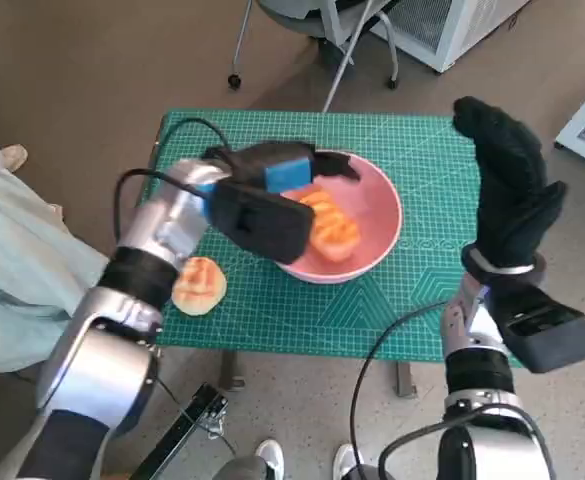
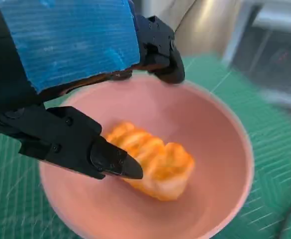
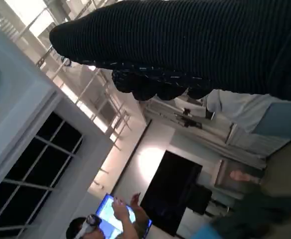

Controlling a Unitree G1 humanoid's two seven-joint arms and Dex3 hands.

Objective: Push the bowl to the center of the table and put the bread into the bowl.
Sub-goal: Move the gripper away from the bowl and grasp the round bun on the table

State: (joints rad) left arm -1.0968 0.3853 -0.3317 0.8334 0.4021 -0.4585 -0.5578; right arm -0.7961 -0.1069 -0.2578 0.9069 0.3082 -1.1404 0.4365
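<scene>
While an orange glazed bread piece point(image 2: 152, 167) lies in the round pink bowl point(image 2: 225, 149), the left robot hand point(image 1: 262, 200) hovers spread above; the right robot hand point(image 1: 507, 190), raised, seems empty.

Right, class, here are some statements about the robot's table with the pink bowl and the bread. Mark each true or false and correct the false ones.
1. A piece of bread lies inside the pink bowl. True.
2. The bowl stands on the floor beside the table. False: it stands on the green mat that covers the table.
3. A second bread roll lies on the mat outside the bowl. True.
4. The right hand rests inside the bowl. False: it is raised at the table's right edge, away from the bowl.
5. The left hand is over the bowl, its fingers beside the bread. True.
</scene>
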